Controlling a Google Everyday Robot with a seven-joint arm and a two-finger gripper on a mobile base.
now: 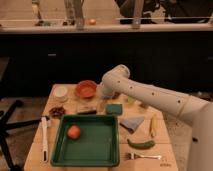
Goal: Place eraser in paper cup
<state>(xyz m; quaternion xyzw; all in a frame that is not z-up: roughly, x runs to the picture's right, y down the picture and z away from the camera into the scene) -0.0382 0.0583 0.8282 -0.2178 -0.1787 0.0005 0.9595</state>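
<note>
Green tray (97, 142) holds orange fruit (74, 131) (near left wall); teal sponge (114, 108) just beyond tray.

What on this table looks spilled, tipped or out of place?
Nothing stands out: the paper cup stands upright, the eraser lies flat near the sponge, nothing spilled. The pincer hangs just right of the orange bowl.

My arm (150, 97) showing as a thick white tube, dotted with small dark holes, swelling into a rounded pale joint (116, 79) at its left end, my gripper (103, 96) sitting pale just under that joint, far side, left of centre.
</note>
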